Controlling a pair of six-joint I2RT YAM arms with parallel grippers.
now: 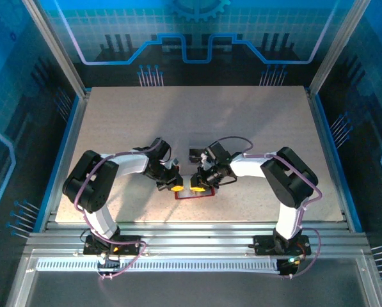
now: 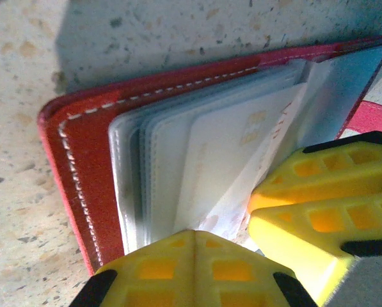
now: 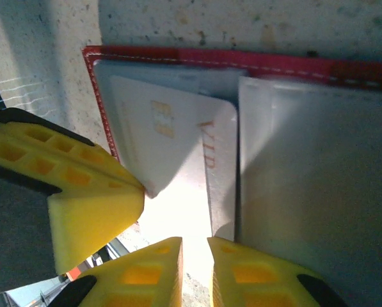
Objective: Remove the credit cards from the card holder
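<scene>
Open red folding card holder (image 2: pixel 82 147): pale chip card (image 3: pixel 178 141) still sleeved, so task unfinished. Jaws: left gripper (image 2: pixel 194 233) clenched; right gripper (image 3: pixel 195 246), part open.

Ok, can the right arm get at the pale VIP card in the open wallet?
Probably yes: the card holder lies open, the pale card faces up, its near edge right at the right gripper. The left gripper sits at one corner, not across the way.

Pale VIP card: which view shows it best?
Right wrist: the pale card lies face-on, chip and lettering legible. Left wrist catches it obliquely among plastic sleeves. Top external: card holder too small to tell.
</scene>
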